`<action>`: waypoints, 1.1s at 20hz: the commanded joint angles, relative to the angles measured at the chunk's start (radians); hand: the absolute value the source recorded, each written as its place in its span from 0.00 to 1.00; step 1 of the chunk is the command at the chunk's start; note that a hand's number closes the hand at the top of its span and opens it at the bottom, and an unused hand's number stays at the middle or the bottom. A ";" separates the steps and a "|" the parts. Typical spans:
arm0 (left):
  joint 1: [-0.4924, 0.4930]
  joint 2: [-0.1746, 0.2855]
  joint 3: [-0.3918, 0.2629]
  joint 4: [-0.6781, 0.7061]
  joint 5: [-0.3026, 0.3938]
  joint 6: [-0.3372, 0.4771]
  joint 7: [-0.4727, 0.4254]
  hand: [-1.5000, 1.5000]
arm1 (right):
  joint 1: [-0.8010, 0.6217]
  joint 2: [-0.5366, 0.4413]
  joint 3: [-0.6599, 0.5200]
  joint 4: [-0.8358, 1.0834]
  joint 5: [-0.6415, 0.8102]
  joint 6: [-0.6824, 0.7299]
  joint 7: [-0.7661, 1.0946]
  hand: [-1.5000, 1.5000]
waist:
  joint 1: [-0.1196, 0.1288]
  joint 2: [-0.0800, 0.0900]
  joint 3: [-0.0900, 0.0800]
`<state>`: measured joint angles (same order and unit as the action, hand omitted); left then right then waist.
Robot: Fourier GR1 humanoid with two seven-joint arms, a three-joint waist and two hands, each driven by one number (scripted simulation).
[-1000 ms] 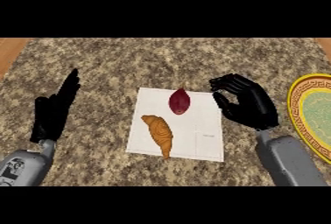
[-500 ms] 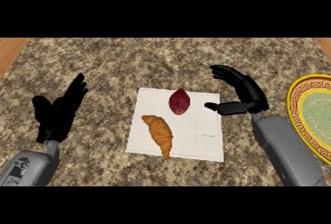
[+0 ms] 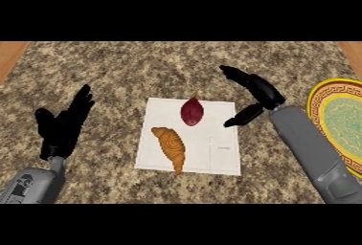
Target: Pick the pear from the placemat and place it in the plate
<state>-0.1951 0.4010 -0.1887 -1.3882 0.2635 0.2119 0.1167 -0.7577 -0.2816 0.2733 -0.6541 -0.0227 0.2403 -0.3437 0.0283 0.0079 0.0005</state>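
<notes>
— Where does the right hand stand?
— Over the granite counter, just right of the white placemat. Its fingers are straight and together, its thumb angles toward the mat, and it holds nothing. The left hand rests open at left, fingers up.
— And the pear?
— Dark red, it lies on the placemat's far part, with a croissant nearer. A small mark on the mat is unreadable. The yellow-rimmed plate sits at the right edge.

1. One dark red pear.
2. One croissant.
3. One white placemat.
4. One yellow-rimmed plate.
5. Two hands: left hand, right hand.
</notes>
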 commanded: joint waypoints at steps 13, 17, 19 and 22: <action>0.082 -0.027 0.041 -0.064 -0.023 -0.041 0.011 0.50 | -0.217 0.037 0.109 0.151 0.239 0.154 0.145 0.00 | -0.009 -0.006 0.000; 0.004 -0.045 0.058 0.020 -0.048 -0.049 0.013 0.50 | -0.260 0.099 0.122 0.255 0.305 0.135 0.141 0.00 | -0.008 -0.002 0.000; 0.046 -0.027 0.053 -0.056 -0.041 -0.064 0.025 0.50 | -0.292 0.128 0.134 0.308 0.334 0.118 0.169 0.00 | 0.008 0.000 0.000; 0.044 -0.034 0.091 -0.024 -0.045 -0.069 0.004 0.50 | -0.266 0.137 0.147 0.244 0.365 0.164 0.191 0.00 | -0.014 -0.006 0.000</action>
<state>-0.1641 0.3704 -0.1161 -1.3998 0.2225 0.1515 0.1216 -1.0219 -0.1766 0.3999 -0.4089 0.2944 0.3877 -0.1753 0.0197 0.0043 0.0001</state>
